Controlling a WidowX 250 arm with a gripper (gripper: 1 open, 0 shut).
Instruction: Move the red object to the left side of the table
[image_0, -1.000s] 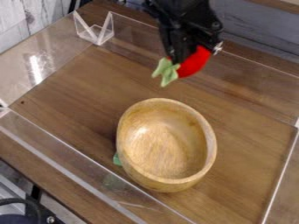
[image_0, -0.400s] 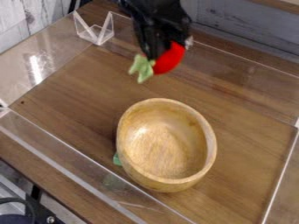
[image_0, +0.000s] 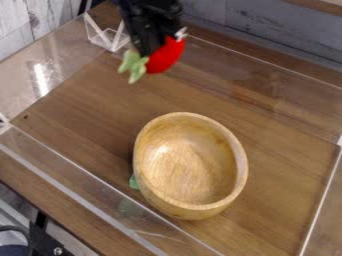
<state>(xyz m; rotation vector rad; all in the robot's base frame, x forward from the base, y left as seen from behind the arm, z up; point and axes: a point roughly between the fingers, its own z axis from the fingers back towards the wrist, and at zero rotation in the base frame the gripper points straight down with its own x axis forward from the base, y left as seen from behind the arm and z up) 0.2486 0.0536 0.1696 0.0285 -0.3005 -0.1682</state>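
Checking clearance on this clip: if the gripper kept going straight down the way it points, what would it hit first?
Probably bare table, not the wooden bowl. The gripper, shut on the red object, hangs over open wood; depth is uncertain.

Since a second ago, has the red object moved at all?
Yes. The red object, held in the pincer, has travelled left across the view, staying beyond the wooden bowl's far rim.
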